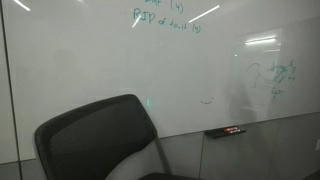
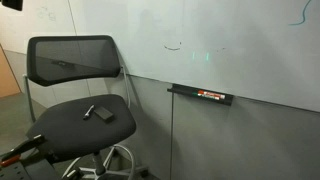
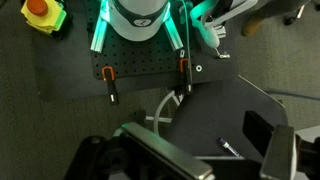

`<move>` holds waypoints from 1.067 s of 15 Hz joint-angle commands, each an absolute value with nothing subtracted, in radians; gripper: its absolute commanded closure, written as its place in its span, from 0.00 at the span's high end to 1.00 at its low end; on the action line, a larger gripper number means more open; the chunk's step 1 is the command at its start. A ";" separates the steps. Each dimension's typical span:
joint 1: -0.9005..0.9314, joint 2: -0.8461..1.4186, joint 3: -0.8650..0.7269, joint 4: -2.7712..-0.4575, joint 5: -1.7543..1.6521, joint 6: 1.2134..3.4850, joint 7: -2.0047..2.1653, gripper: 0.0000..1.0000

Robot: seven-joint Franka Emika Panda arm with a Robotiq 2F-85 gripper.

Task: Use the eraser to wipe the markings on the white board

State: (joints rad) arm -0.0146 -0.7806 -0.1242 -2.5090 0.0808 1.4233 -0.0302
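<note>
The white board fills the wall in both exterior views. Teal-green handwriting sits near its top and scribbles at the right. A small dark curved stroke lies lower, also visible in an exterior view. The black eraser lies on the chair seat beside a marker. In the wrist view my gripper is open and empty, hovering above the seat, with the eraser and marker between its fingers in the picture. The arm is out of the first exterior view, and a dark piece of the gripper shows at the top left corner of the second.
A black mesh office chair stands in front of the board and hides its lower part in an exterior view. A marker tray hangs under the board. The wrist view shows the robot base, its black plate and orange clamps.
</note>
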 commanded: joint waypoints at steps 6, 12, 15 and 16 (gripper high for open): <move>-0.036 -0.779 -0.109 -2.500 0.088 1.421 -0.042 1.00; -0.036 -0.779 -0.109 -2.500 0.088 1.421 -0.042 1.00; -0.036 -0.779 -0.109 -2.500 0.088 1.421 -0.042 1.00; -0.023 -0.753 -0.103 -2.515 0.068 1.451 -0.069 1.00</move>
State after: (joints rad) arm -0.0145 -0.7817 -0.1242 -2.5021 0.0808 1.4236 -0.0302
